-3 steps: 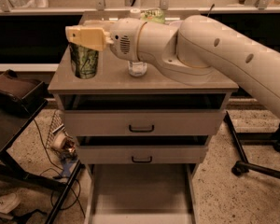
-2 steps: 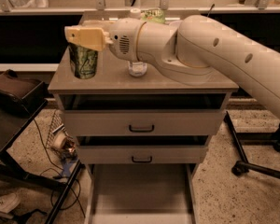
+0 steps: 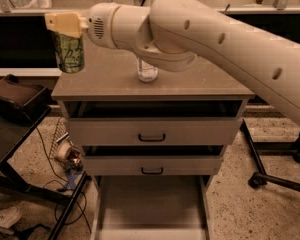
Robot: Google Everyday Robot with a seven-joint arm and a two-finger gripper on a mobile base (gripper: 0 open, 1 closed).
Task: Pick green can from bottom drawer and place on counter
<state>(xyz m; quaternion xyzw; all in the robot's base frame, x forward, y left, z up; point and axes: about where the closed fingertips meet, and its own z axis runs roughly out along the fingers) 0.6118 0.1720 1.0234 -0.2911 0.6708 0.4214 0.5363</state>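
The green can (image 3: 70, 53), with pale markings, is held upright in my gripper (image 3: 65, 24), whose tan fingers are shut over its top. The can hangs over the far left edge of the counter (image 3: 190, 84); I cannot tell whether its bottom touches the top. My big white arm reaches in from the right, across the counter. The bottom drawer (image 3: 150, 204) is pulled out below, and its plain floor shows nothing on it.
A clear water bottle (image 3: 147, 70) stands mid-counter, partly behind my arm. The two upper drawers (image 3: 152, 131) with black handles are slightly ajar. A black stand with a dark bag (image 3: 15, 99) and cables lie to the left. A chair base (image 3: 277, 176) is to the right.
My gripper has moved left and a little up with the green can, from over the counter's left part to its left edge.
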